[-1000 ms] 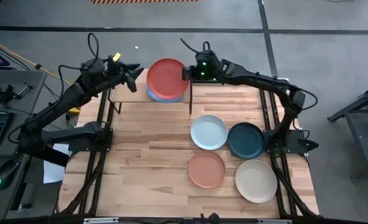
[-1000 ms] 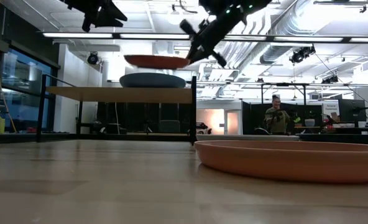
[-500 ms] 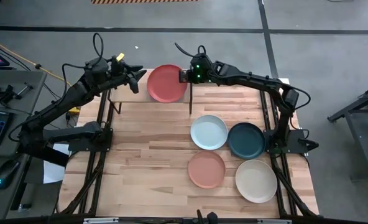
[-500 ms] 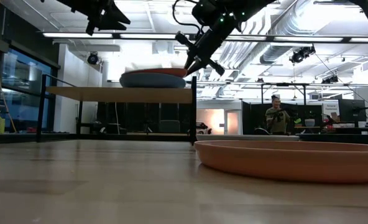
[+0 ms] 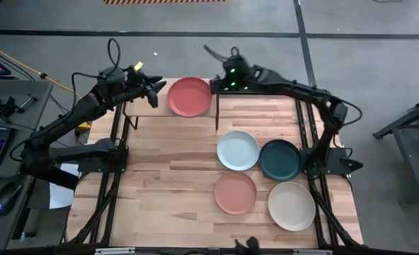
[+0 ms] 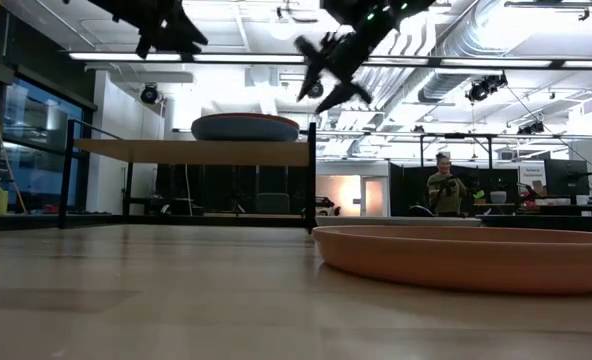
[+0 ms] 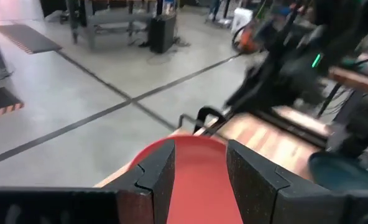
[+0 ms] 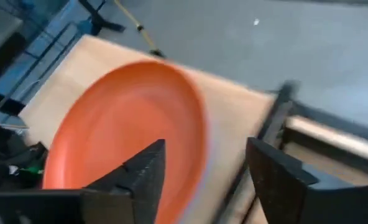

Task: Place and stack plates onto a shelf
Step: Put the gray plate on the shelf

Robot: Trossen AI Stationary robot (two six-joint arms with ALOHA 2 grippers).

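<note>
A red plate (image 5: 190,96) lies on a sky-blue plate (image 6: 246,129), which rests on the right half of the raised wooden shelf (image 5: 141,110) at the table's far edge. My right gripper (image 5: 214,83) hovers open just right of the stack and above it (image 6: 330,68); its wrist view shows the red plate (image 8: 125,127) ahead of the spread fingers. My left gripper (image 5: 155,91) hangs open above the shelf's left half, pointing at the red plate (image 7: 193,171), apart from it.
Several plates lie flat on the tabletop at the right: pale mint-white (image 5: 238,150), dark teal (image 5: 280,159), salmon-orange (image 5: 235,193) and cream (image 5: 291,205). The shelf's left half is bare. A person (image 6: 443,190) stands far off in the room.
My right gripper has lowered the red plate onto the blue plate on the shelf, opened and let go. It has then risen and drawn back a little toward the table's right. The red plate now lies flat on the blue one.
</note>
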